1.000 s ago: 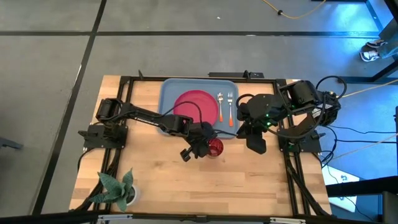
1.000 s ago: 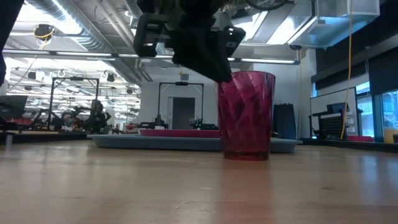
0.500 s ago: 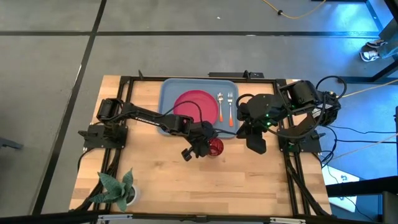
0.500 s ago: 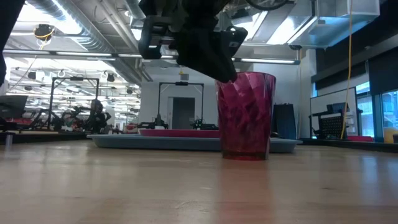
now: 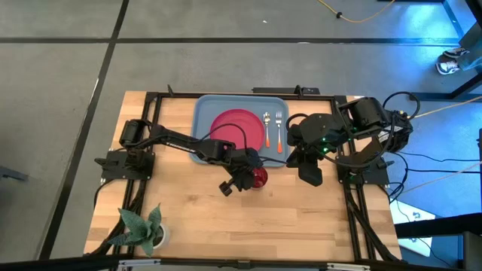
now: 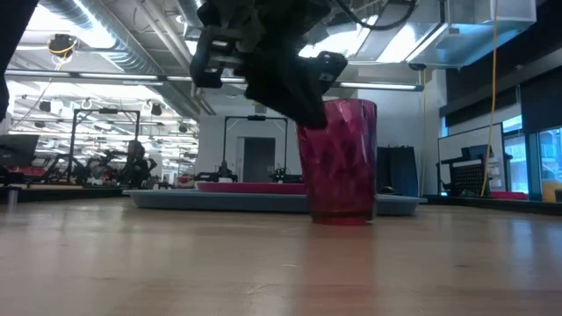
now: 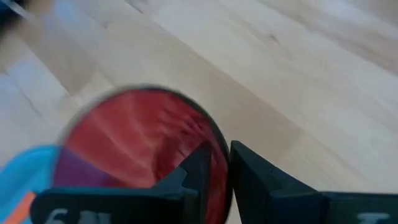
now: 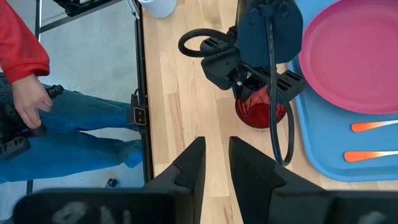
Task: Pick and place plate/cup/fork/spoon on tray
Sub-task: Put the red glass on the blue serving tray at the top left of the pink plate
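Just off the near edge of the tray (image 5: 202, 113), we saw the cup (image 5: 259, 178), a small dark-red faceted tumbler, leaning slightly on the wooden table (image 5: 301, 218). The left gripper (image 5: 251, 175) pinched its rim, one finger inside and one outside. The plate (image 5: 238, 129), spoon (image 5: 267, 129) and fork (image 5: 278, 131) lay on the tray. The right gripper (image 8: 214, 163) hung beside it, fingers narrowly apart.

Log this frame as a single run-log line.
left end effector: shut on cup, tilted beside tray | right end effector: idle over table | plate, fork, spoon: on tray
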`<state>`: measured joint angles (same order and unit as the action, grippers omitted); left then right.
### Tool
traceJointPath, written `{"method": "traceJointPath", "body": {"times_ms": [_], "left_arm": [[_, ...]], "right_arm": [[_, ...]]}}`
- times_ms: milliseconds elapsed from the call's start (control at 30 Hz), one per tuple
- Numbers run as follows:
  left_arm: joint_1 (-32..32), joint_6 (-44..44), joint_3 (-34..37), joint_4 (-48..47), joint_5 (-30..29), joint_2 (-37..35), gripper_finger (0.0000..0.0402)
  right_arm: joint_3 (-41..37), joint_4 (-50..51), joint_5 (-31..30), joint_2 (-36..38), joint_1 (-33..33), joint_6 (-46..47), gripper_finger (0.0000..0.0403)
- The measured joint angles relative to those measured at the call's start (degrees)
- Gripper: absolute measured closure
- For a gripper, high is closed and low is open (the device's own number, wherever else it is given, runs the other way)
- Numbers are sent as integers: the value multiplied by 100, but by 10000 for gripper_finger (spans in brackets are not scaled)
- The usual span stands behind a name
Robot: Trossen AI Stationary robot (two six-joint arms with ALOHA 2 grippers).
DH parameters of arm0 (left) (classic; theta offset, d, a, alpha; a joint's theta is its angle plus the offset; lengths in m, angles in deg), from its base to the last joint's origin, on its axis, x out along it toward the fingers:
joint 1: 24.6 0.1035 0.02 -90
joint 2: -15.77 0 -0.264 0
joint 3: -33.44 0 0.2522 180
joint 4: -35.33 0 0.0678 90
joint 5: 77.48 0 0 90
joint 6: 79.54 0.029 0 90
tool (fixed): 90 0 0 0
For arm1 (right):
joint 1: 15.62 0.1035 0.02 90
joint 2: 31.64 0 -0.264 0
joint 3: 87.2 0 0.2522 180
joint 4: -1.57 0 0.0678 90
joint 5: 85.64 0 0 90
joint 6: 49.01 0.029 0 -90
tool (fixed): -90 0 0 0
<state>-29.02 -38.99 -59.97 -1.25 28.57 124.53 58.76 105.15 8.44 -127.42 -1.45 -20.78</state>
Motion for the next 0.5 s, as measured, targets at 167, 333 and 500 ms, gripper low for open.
{"method": "traceJointPath", "body": {"times_ms": [167, 333, 500], "left_arm": [[19, -10, 6, 80, -57, 65, 353], [19, 42, -6, 92, -180, 42, 390], [41, 47, 3, -77, -432, -81, 395]], "right_arm": [[0, -4, 0, 5, 0, 0, 327], [0, -18, 2, 5, 0, 0, 327], [0, -26, 2, 5, 0, -7, 327]]}}
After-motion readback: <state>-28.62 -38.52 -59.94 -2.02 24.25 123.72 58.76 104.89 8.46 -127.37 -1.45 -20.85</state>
